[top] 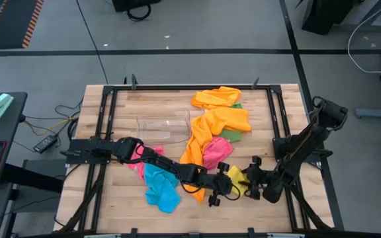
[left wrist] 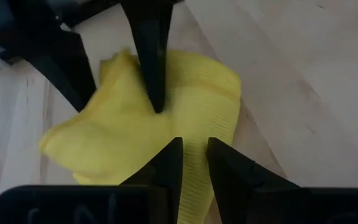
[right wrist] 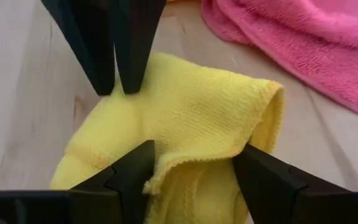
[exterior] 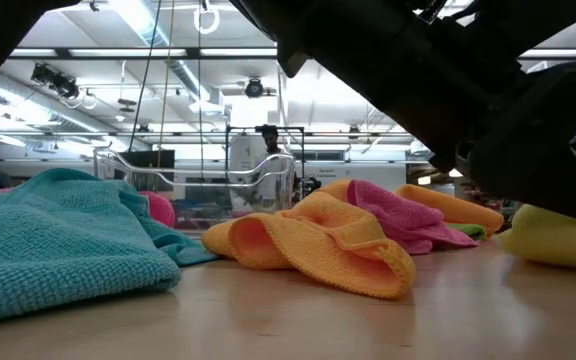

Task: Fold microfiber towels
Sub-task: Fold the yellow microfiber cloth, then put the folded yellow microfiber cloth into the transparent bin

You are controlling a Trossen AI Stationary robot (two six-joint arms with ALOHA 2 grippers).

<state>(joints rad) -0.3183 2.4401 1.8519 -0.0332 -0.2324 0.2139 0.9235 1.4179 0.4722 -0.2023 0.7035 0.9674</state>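
1. High view: the wooden table (top: 111, 205) is shown with the microfiber towels (top: 220, 122) heaped in its middle.
2. The yellow towel (top: 238, 180) is found crumpled right of the middle, between both arms.
3. The right gripper (right wrist: 191, 163) is spread apart around one fold.
4. The left gripper (left wrist: 192, 144) is nearly closed on the opposite edge.

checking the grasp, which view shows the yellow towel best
The right wrist view: the yellow towel fills it, rumpled on the wood, with the right gripper open around its folded edge. The left wrist view shows it nearly as large, with the left gripper on it. The high view shows only a sliver between the grippers; the low view, one end.
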